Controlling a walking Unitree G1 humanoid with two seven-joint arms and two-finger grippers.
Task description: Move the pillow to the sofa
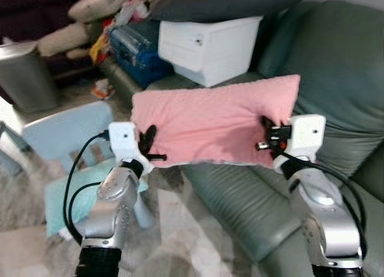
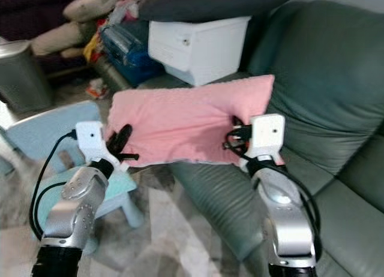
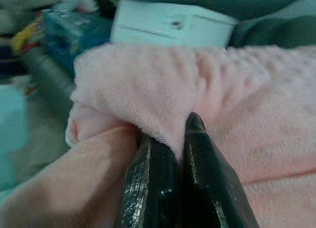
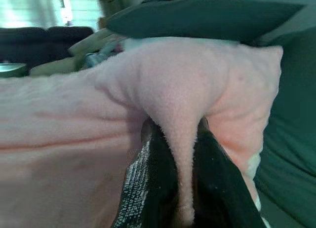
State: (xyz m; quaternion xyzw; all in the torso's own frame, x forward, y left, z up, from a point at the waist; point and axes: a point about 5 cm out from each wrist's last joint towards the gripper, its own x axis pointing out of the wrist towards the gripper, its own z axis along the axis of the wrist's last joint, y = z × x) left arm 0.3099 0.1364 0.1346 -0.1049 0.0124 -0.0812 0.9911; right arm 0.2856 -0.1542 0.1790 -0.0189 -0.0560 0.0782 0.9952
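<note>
A pink fleece pillow (image 1: 210, 121) hangs stretched between my two arms, over the front edge of the dark green sofa (image 1: 342, 73). My left gripper (image 1: 146, 140) is shut on a fold at the pillow's left end; its black fingers (image 3: 150, 183) pinch the pink cloth. At the pillow's right end my right gripper (image 1: 268, 128) is shut on another fold, which bulges up between its fingers (image 4: 158, 183). The pillow (image 2: 180, 124) is held above the sofa seat, not resting on it.
A white storage box (image 1: 207, 46) sits on the sofa seat behind the pillow, under a dark grey cushion (image 1: 228, 2). A blue bin (image 1: 135, 49) and clutter lie further left. A pale blue child's stool (image 1: 72, 130) and a grey waste bin (image 1: 27, 76) stand on the floor to my left.
</note>
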